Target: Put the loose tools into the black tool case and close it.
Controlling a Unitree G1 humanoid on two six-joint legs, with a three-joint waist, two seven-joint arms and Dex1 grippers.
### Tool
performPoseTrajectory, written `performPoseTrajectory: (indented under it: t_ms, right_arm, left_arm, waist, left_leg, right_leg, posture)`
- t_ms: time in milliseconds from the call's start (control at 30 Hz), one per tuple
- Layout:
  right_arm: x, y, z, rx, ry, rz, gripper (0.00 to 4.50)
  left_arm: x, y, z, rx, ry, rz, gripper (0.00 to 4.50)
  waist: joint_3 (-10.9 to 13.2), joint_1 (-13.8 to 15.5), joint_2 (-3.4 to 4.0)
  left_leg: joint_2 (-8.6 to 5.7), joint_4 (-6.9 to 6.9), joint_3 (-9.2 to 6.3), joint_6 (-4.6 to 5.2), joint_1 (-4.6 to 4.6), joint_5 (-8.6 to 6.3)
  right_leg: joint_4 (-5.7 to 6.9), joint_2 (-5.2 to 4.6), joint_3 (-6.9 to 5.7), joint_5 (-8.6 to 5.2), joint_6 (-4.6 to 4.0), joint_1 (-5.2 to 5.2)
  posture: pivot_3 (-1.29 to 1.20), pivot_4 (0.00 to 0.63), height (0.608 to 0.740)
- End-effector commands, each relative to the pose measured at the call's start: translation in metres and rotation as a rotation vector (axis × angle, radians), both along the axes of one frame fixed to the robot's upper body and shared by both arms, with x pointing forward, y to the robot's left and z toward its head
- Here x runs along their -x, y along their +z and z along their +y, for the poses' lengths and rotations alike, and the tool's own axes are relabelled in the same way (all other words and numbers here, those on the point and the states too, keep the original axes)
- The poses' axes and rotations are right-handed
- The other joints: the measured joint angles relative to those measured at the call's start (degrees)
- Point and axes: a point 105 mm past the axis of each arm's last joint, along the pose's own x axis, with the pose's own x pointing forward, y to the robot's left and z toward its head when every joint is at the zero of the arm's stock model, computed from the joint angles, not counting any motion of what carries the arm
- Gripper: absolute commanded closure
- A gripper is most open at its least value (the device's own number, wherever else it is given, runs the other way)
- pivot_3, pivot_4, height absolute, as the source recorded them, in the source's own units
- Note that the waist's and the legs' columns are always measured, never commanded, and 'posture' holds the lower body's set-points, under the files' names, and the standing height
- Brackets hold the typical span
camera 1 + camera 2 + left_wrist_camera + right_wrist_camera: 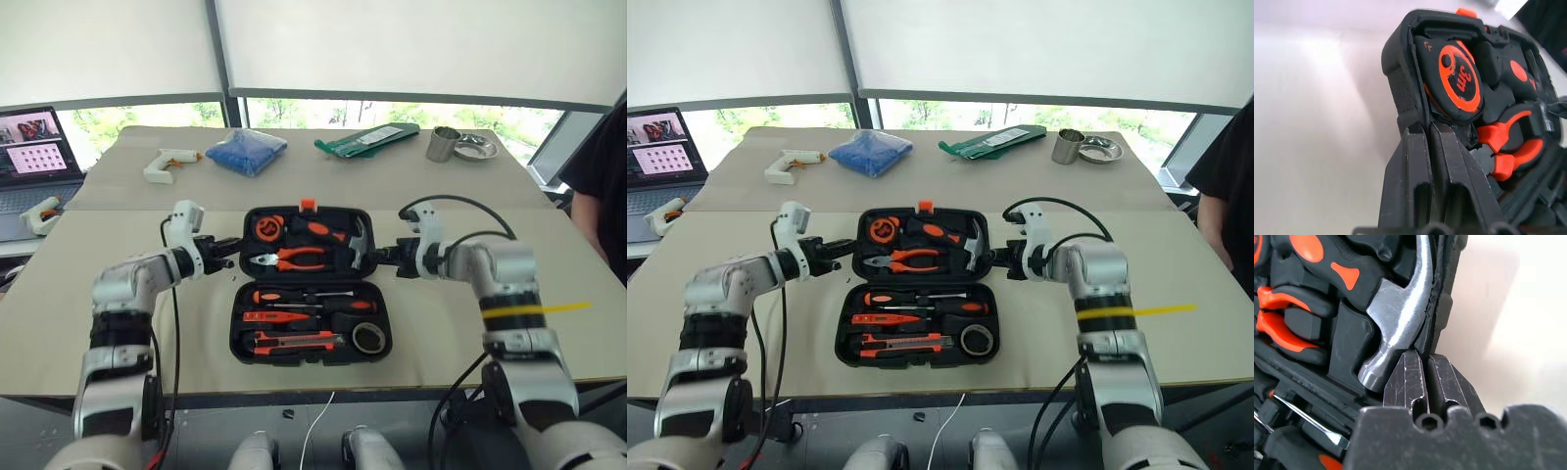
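Note:
The black tool case (238, 338) lies open at the table's middle. In its near half sit the orange-and-black screwdrivers (294, 296), the utility knife (294, 341) and the black tape roll (368, 338). The far half holds a tape measure (1457, 81), pliers (1508, 147) and a hammer (1400, 308). My left gripper (233, 246) is shut on the far half's left rim, and its fingers (1415, 161) press together there. On the right rim beside the hammer head, my right gripper (380, 257) is shut as well, the thin edge caught between its fingers (1410, 377).
At the back of the table are a white glue gun (168, 163), a blue bag (245, 152), a green pack (367, 139), a metal cup (443, 144) and a dish (476, 149). A laptop (34, 157) stands far left. A person (602, 186) is at the right edge.

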Motion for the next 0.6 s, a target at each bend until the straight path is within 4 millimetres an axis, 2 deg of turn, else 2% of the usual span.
performPoseTrajectory:
  t_ms: [33, 133, 233, 300, 367, 400, 433, 467, 500, 600]
  right_arm:
    - [0.018, 0.040, 0.004, 0.192, 0.133, -0.408, 4.50]
    - [0.027, 0.024, -0.010, 0.380, 0.146, -0.576, 4.50]
    - [0.035, -0.014, -0.026, 0.562, 0.164, -0.605, 4.50]
    - [0.042, -0.023, -0.027, 0.609, 0.187, -0.677, 4.50]
    - [0.051, -0.031, -0.027, 0.664, 0.231, -0.745, 4.50]
    - [0.056, -0.037, -0.028, 0.695, 0.258, -0.768, 4.12]
    - [0.061, -0.044, -0.028, 0.698, 0.289, -0.759, 3.73]
    - [0.064, -0.049, -0.030, 0.712, 0.301, -0.756, 3.62]
    - [0.065, -0.050, -0.032, 0.728, 0.299, -0.772, 3.24]
    - [0.063, -0.042, -0.044, 0.776, 0.257, -0.821, 2.19]
  left_arm:
    - [0.025, 0.042, 0.004, -0.069, -0.048, -0.403, 4.41]
    - [0.036, 0.029, 0.009, -0.168, -0.022, -0.497, 4.41]
    - [0.059, -0.005, 0.003, -0.329, -0.107, -0.546, 4.41]
    - [0.067, -0.015, 0.005, -0.331, -0.093, -0.553, 4.41]
    - [0.080, -0.027, 0.002, -0.371, -0.149, -0.552, 4.41]
    - [0.088, -0.035, 0.001, -0.377, -0.198, -0.526, 4.47]
    - [0.094, -0.039, 0.002, -0.392, -0.207, -0.526, 4.14]
    - [0.098, -0.042, 0.006, -0.401, -0.209, -0.515, 3.78]
    - [0.099, -0.044, 0.012, -0.412, -0.189, -0.503, 3.52]
    - [0.099, -0.047, 0.032, -0.422, -0.118, -0.451, 2.40]
  waist:
    - [0.0, 0.1, 0.00]
    - [0.0, 0.3, 0.00]
    - [0.0, 0.3, 0.00]
    - [0.0, 0.3, 0.01]
    - [0.0, 0.3, 0.01]
    - [0.0, 0.3, 0.01]
    - [0.0, 0.3, 0.00]
    - [0.0, 0.2, -0.01]
    - [0.0, 0.2, -0.02]
    - [0.0, 0.1, -0.08]
  left_leg:
    - [0.00, 0.02, 0.03, 0.00, -0.08, 0.00]
    - [-0.04, 0.10, 0.07, 0.00, -0.52, 0.00]
    - [-0.08, 0.09, 0.13, 0.03, -0.51, -0.01]
    - [-0.09, 0.07, 0.17, 0.08, -0.25, -0.04]
    - [-0.07, 0.06, 0.18, 0.21, 0.35, -0.13]
    - [-0.06, 0.06, 0.20, 0.22, 0.67, -0.13]
    - [-0.07, 0.08, 0.20, 0.22, 0.84, -0.13]
    - [-0.04, 0.08, 0.20, 0.22, 1.14, -0.13]
    - [-0.02, 0.06, 0.23, 0.21, 1.46, -0.13]
    - [0.05, 0.08, 0.35, 0.23, 1.50, -0.09]
  right_leg:
    - [0.00, -0.02, 0.00, 0.00, 0.01, -0.08]
    - [-0.07, -0.07, 0.01, 0.05, 0.09, -0.49]
    - [-0.11, -0.11, 0.03, 0.06, 0.10, -0.49]
    - [-0.22, -0.13, 0.07, 0.05, 0.11, -0.25]
    - [-0.49, -0.13, 0.03, 0.00, 0.12, 0.42]
    - [-0.50, -0.13, 0.04, -0.04, 0.15, 0.71]
    - [-0.50, -0.14, 0.05, -0.05, 0.16, 0.90]
    - [-0.54, -0.13, 0.04, -0.12, 0.13, 1.20]
    - [-0.54, -0.13, 0.06, -0.45, 0.01, 1.47]
    - [-0.33, -0.13, 0.17, -0.64, 0.11, 1.34]
  posture:
    - [0.00, 0.150, 0.740]
    - [0.00, 0.150, 0.740]
    - [0.00, 0.150, 0.740]
    - [0.00, 0.150, 0.740]
    - [0.00, 0.150, 0.740]
    - [0.00, 0.150, 0.740]
    - [0.00, 0.150, 0.740]
    - [0.00, 0.150, 0.740]
    - [0.00, 0.150, 0.740]
    - [0.00, 0.150, 0.740]
